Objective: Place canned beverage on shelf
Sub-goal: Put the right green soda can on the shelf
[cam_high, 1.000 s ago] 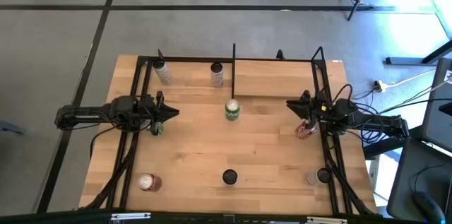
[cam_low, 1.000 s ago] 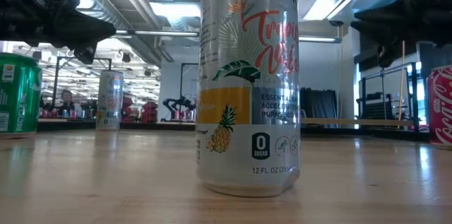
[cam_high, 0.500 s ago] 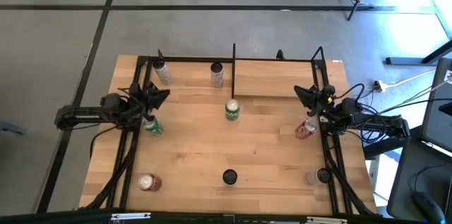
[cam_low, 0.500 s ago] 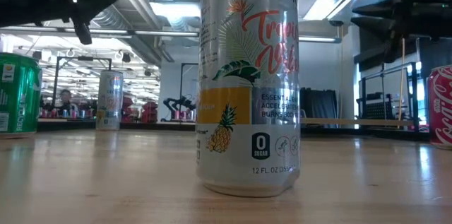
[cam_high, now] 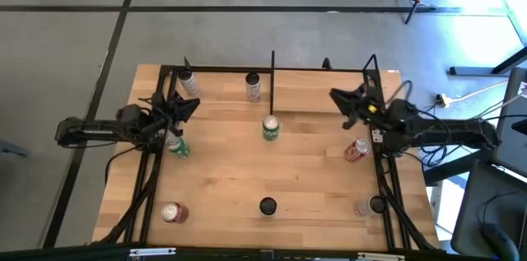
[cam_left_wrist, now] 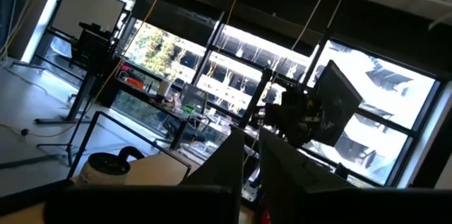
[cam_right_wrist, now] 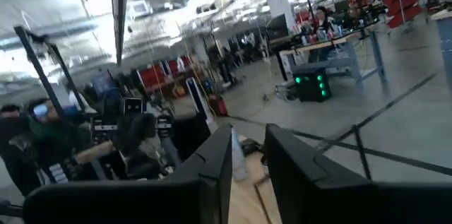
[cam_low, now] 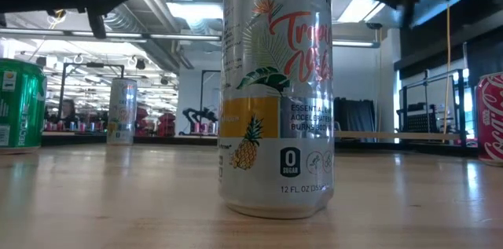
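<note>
Several cans stand upright on the wooden table: a green one (cam_high: 271, 128) at the middle, another green one (cam_high: 177, 146) by the left arm, a red one (cam_high: 356, 151) by the right arm, and two silver ones (cam_high: 253, 86) at the far edge. The shelf (cam_high: 317, 94), a light-wood board with black posts, sits at the far right. My left gripper (cam_high: 191, 104) hangs in the air left of the middle, shut and empty. My right gripper (cam_high: 336, 98) hangs over the shelf's right part, partly open and empty. Both wrist views (cam_left_wrist: 251, 159) (cam_right_wrist: 248, 150) look up into the room.
A tall pineapple-print can (cam_low: 275, 92) stands close to the near edge (cam_high: 268, 206). A red can (cam_high: 173, 212) is at the near left and a clear one (cam_high: 366, 207) at the near right. Black frame rails (cam_high: 156, 170) run along both table sides.
Both grippers have risen and gone toward the table's far edge, tipping upward. The left one has left the green can beside it, and the right one has left the red can and come over the shelf. The cans have stayed in place.
</note>
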`<control>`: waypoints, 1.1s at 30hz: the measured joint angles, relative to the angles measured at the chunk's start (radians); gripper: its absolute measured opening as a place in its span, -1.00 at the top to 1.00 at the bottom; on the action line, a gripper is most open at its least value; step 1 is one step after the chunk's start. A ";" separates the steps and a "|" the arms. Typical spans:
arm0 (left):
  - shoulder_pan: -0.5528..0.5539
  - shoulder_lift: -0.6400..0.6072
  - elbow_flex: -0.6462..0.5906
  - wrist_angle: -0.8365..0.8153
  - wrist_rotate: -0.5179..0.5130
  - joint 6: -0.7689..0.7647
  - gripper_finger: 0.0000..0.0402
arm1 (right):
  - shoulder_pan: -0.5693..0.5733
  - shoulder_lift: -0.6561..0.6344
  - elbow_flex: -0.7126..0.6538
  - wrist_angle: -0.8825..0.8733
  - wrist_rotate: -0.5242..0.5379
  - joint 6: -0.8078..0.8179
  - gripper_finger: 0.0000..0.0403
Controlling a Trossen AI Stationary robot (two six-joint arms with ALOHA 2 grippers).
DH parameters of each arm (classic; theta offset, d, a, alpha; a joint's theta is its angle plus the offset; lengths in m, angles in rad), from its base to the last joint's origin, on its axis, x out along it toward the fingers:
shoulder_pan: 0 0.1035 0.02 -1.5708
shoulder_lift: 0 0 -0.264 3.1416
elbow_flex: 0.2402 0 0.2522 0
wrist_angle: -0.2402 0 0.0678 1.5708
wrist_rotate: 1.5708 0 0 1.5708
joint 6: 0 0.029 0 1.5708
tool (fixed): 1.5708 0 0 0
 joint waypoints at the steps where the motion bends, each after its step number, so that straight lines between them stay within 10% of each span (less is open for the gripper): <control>1: 0.000 0.018 0.008 0.001 0.001 0.000 0.81 | 0.000 0.061 0.044 0.004 -0.003 0.000 0.61; 19: 0.000 0.085 0.023 0.053 -0.003 -0.029 0.81 | 0.000 0.689 0.644 -0.214 -0.062 -0.004 0.55; 33: 0.000 0.085 0.023 0.059 0.076 -0.034 0.81 | 0.000 1.047 1.152 -1.014 -0.134 -0.021 -0.60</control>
